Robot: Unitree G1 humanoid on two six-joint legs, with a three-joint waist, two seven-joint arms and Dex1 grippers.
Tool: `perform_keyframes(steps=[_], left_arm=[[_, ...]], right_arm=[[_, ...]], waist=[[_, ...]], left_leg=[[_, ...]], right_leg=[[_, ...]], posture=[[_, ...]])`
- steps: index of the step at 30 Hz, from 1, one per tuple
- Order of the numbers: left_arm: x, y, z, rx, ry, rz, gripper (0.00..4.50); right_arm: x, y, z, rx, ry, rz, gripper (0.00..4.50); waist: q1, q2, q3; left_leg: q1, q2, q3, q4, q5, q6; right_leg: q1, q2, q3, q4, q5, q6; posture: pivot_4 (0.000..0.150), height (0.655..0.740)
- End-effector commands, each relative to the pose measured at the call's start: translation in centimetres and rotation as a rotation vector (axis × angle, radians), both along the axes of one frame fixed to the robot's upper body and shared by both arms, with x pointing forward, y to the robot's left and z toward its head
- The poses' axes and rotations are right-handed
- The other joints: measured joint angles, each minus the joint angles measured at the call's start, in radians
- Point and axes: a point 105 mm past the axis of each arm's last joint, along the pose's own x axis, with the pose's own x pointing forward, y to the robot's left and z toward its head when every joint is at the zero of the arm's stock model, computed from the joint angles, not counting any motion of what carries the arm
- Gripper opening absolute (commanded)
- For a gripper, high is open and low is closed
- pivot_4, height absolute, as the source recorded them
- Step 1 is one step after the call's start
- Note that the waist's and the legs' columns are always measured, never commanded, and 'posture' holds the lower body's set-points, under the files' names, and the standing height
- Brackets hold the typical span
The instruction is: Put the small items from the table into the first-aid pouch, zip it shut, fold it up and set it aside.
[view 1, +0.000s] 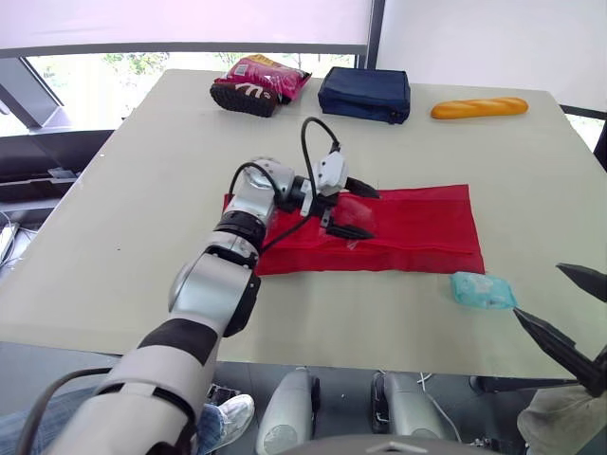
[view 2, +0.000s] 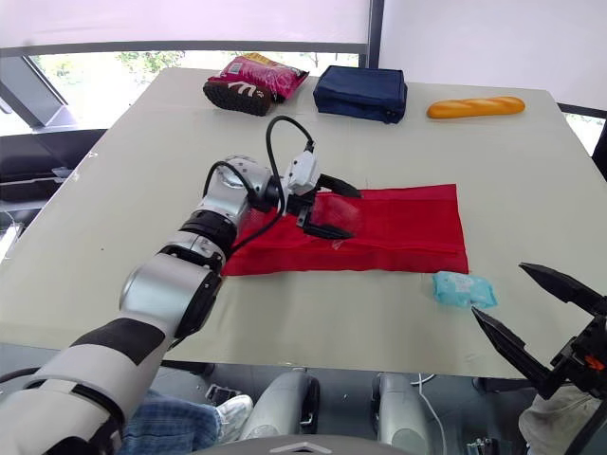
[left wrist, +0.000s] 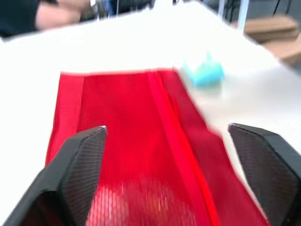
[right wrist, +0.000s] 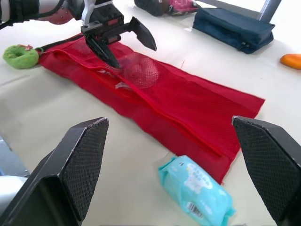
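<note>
The left arm reaches forward over the table (view 1: 171, 190), its left pincer (view 1: 370, 213) spread open just above the flat red pouch (view 1: 417, 227). The right pincer (view 1: 539, 290), also released, hovers with the teal packet (view 1: 482, 290) just ahead of it. The right wrist view adds a green ring (right wrist: 19, 55) behind the left pincer, beside the pouch's end.

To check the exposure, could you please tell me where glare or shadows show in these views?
Left eye view: the window blind glows bright white. Left wrist view: the table glares white around the red pouch. Right wrist view: a soft shadow beside the wipes pack.
</note>
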Motion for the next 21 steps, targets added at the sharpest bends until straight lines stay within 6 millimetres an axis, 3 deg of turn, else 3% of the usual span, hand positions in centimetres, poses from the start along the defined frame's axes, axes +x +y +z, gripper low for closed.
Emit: perform_keyframes(steps=[1, 8, 17, 21], left_arm=[[-0.3, -3.3, 1.2, -0.087, -0.033, 0.001, 4.38], [-0.8, -8.3, -1.8, -0.043, -0.053, 0.111, 4.38], [-0.3, -9.2, -5.2, 0.106, -0.2, 0.204, 4.38], [0.0, -9.2, -5.6, 0.125, -0.232, 0.239, 4.38]], right_arm=[[0.1, 0.7, 0.8, -0.019, -0.046, 0.014, 4.5], [0.1, 1.1, 1.0, -0.02, -0.065, 0.004, 4.5], [-0.2, 0.9, 1.3, -0.035, -0.079, -0.031, 4.5], [-0.3, 0.8, 1.4, -0.04, -0.083, -0.039, 4.5]], waist=[[0.001, 0.0, 0.0], [-0.003, 0.0, 0.0], [0.0, 0.0, 0.0], [0.0, 0.0, 0.0]], left_leg=[[0.0, 0.0, 0.0, 0.0, 0.0, 0.0], [0.0, 0.0, 0.0, 0.0, 0.0, 0.001], [0.0, 0.0, 0.0, 0.0, 0.0, 0.001], [0.0, 0.0, 0.0, 0.0, 0.0, 0.001]], right_leg=[[0.0, 0.0, 0.0, 0.0, 0.0, 0.0], [0.0, 0.001, 0.001, -0.001, 0.0, 0.001], [0.001, 0.001, 0.001, -0.001, 0.0, 0.0], [0.001, 0.001, 0.001, -0.002, 0.0, 0.0]], posture=[[0.15, 0.7164], [0.15, 0.7164], [0.15, 0.7164], [0.15, 0.7164]])
